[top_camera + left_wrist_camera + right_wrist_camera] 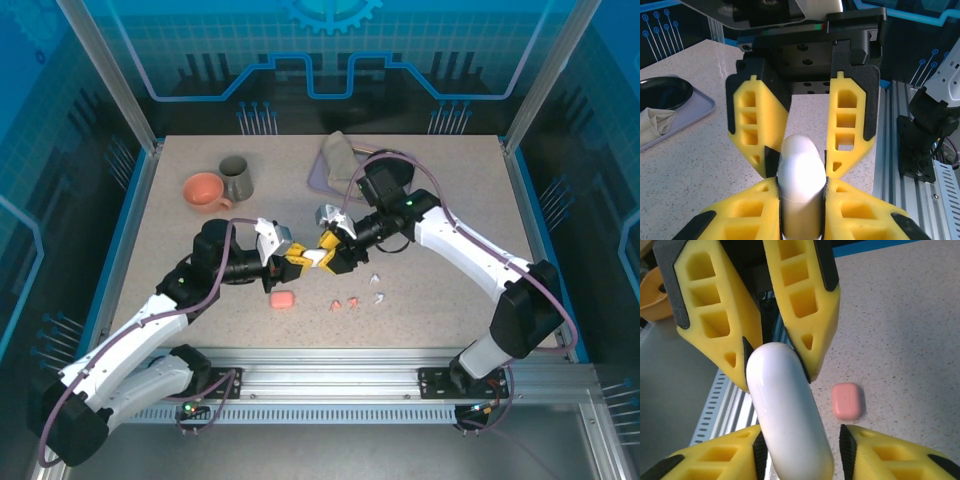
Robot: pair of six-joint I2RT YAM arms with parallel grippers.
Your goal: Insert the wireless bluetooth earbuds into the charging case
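The table (pixel 174 193) carries everything but the white case. At frame centre, the left gripper (pixel 300 260) is clamped tight on one end of the white charging case (pixel 799 170). The right gripper (pixel 330 250) straddles the other end, one pad touching and a slim gap beside the other. The pink case (pixel 283 299) lies just below. The earbuds (pixel 353 300) lie loose, lower right of centre. None looks inserted, and both cases seem unopened.
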